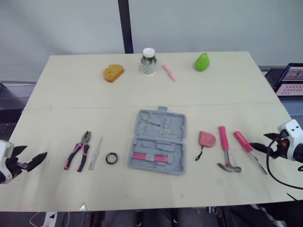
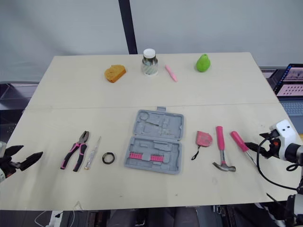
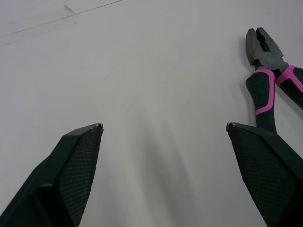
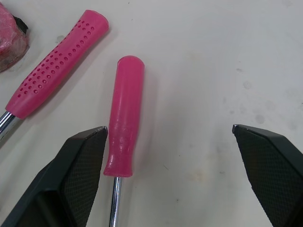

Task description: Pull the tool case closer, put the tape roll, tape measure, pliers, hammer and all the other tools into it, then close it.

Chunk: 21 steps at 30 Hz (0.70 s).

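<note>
The grey tool case [image 1: 157,142] lies open in the middle of the table, with a pink strip of bits in its near half. To its left lie the pink-handled pliers [image 1: 79,151], a thin clear-handled screwdriver [image 1: 95,153] and a black tape roll [image 1: 111,158]. On the case's right are a pink tape measure [image 1: 207,138], the pink-handled hammer [image 1: 225,147] and a pink screwdriver [image 4: 124,118]. My left gripper [image 1: 36,151] hovers open at the table's left edge, left of the pliers [image 3: 265,71]. My right gripper [image 4: 169,127] is open beside the pink screwdriver's handle, at the right edge.
Along the far side of the table stand an orange wedge-shaped object [image 1: 113,73], a jar with a white lid [image 1: 148,61], a pink pen [image 1: 169,72] and a green pear [image 1: 202,62]. A laptop [image 1: 291,79] sits off the table's right side.
</note>
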Tool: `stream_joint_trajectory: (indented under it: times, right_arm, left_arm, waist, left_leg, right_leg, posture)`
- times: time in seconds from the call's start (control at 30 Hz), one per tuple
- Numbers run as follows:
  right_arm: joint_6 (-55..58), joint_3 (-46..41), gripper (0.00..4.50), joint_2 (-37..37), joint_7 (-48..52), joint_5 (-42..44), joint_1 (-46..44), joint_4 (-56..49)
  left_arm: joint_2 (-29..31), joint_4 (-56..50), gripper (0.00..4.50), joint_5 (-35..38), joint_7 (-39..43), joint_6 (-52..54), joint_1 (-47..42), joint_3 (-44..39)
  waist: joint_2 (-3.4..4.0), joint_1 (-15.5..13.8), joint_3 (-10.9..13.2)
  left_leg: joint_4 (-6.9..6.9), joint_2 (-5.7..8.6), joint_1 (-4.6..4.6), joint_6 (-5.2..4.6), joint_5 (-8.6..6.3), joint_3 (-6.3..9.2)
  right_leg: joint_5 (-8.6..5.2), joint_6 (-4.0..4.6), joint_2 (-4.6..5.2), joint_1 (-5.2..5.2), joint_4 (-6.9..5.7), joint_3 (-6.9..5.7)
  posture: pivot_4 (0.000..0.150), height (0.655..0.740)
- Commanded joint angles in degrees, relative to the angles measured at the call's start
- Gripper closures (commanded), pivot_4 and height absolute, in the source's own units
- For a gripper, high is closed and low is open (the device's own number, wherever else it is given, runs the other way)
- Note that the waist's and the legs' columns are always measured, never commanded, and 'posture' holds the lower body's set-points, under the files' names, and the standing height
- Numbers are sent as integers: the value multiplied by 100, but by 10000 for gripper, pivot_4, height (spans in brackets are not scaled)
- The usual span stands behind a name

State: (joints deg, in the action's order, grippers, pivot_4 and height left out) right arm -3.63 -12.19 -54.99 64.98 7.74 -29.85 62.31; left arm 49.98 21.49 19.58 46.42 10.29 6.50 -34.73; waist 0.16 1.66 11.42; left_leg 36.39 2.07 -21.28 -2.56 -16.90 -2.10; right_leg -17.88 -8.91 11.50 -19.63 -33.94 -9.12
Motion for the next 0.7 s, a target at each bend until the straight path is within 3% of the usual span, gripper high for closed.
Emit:
stream_joint_trajectory:
  times: [0.03, 0.7]
  right_arm:
    - [-65, -137, 0, -200, -39, 71, 13, -109]
    - [-123, -166, 0, -229, -68, 103, -35, -118]
  left_arm:
    - [138, 108, 318, -19, 27, -85, -28, -69]
    - [108, 212, 318, -35, -24, -263, -67, -94]
  waist:
    - [0, 0, 0]
    - [0, 0, 0]
  left_leg:
    - [0, 0, 0, 0, 0, 0]
    - [0, 0, 0, 0, 0, -1]
  right_leg:
    - [0, 0, 0, 0, 0, 0]
    - [0, 0, 0, -1, -1, 1]
  posture:
    - [1500, 7400]
    - [1500, 7400]
